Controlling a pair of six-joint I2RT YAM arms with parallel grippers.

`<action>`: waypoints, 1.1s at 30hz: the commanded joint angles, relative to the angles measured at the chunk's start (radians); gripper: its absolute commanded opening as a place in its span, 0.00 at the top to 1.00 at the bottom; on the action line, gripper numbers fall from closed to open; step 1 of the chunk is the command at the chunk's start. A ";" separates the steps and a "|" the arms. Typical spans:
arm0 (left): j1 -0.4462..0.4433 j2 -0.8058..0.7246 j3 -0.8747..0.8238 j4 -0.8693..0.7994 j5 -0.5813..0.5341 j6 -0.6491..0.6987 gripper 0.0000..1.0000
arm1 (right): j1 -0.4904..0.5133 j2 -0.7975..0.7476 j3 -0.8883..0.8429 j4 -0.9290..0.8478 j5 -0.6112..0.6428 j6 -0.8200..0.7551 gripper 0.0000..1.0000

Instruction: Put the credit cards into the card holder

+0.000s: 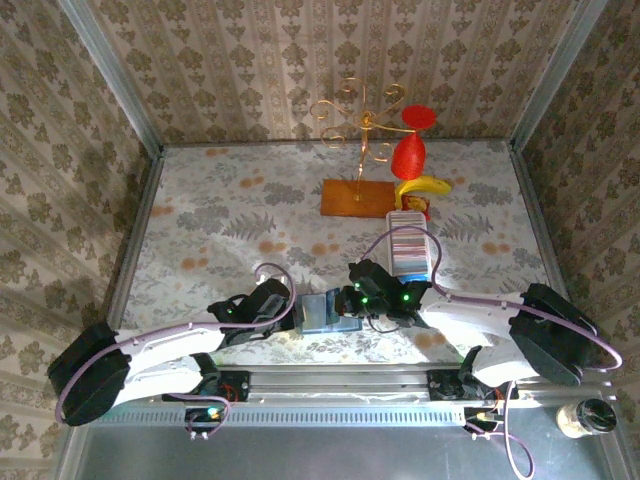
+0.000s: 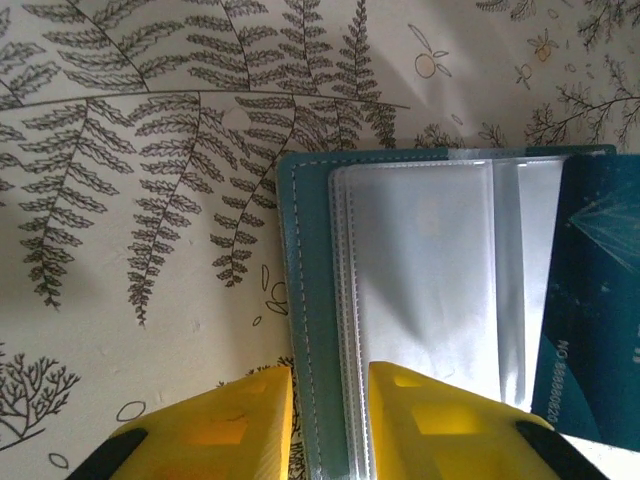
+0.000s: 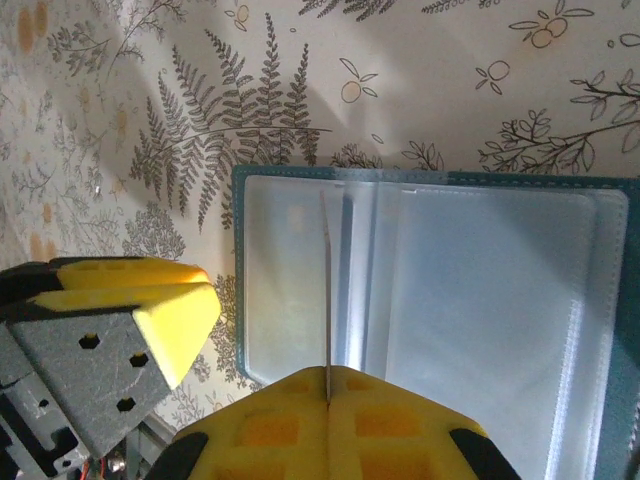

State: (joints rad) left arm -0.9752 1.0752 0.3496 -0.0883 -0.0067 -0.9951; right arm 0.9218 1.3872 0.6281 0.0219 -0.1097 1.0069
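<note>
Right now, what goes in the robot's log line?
right pincer: shut on credit card | card holder: open, flat | left pincer: open at its edge

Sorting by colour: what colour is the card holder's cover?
The card holder is teal-blue, clearest in the left wrist view.

Damask-papered walls [image 1: 250, 60] enclose a table [image 1: 220, 210] covered in fern-print cloth [image 2: 120, 200].

Card holder [image 2: 303, 300] teal stitched cover, glossy clear plastic sleeves [image 2: 425, 270], matt printed tablecloth [image 2: 120, 300]
</note>
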 commanded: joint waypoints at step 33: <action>-0.035 0.043 0.025 0.010 -0.027 -0.019 0.82 | 0.006 0.029 -0.045 0.064 0.059 0.065 1.00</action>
State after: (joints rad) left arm -1.0031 1.1133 0.3496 -0.0738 -0.0154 -0.9997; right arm 0.9218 1.4303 0.5972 0.0799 -0.0834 1.0523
